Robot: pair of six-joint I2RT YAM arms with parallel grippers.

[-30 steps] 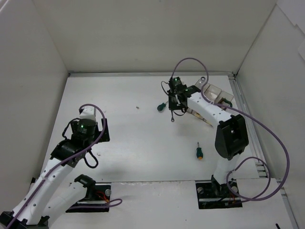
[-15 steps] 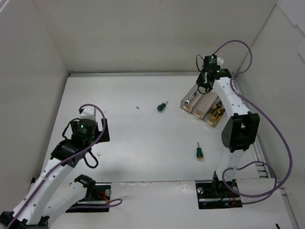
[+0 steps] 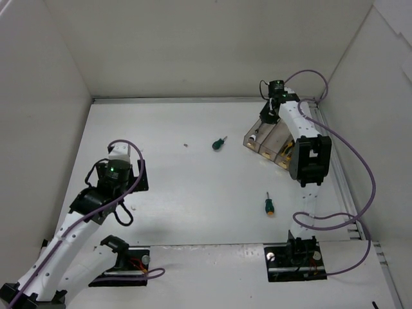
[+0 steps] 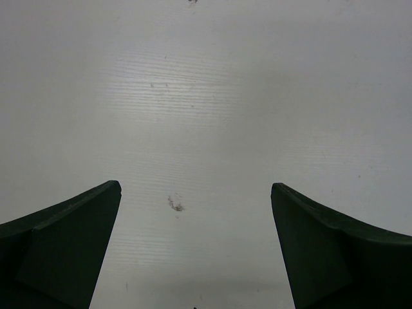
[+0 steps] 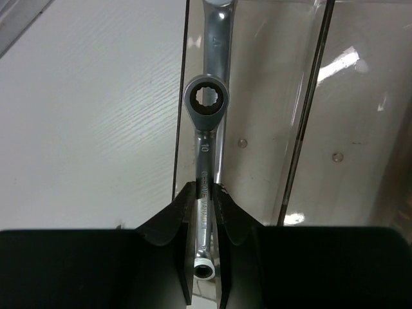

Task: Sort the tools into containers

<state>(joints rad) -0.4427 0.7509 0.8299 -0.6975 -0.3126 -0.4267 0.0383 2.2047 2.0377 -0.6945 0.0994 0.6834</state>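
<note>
Right fingers (image 5: 168,222) pinch a slim silver ring wrench (image 5: 205,109) by its shaft. It hangs over the end compartment of a clear, smoky, three-bin plastic row (image 5: 308,103), above a second silver wrench (image 5: 217,32). Left fingers (image 4: 71,244) are spread over the white counter (image 4: 206,96), well apart from the bins.

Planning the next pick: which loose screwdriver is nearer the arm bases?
The near screwdriver, ahead of the right arm's base; the far screwdriver lies mid-table, farther back.
</note>
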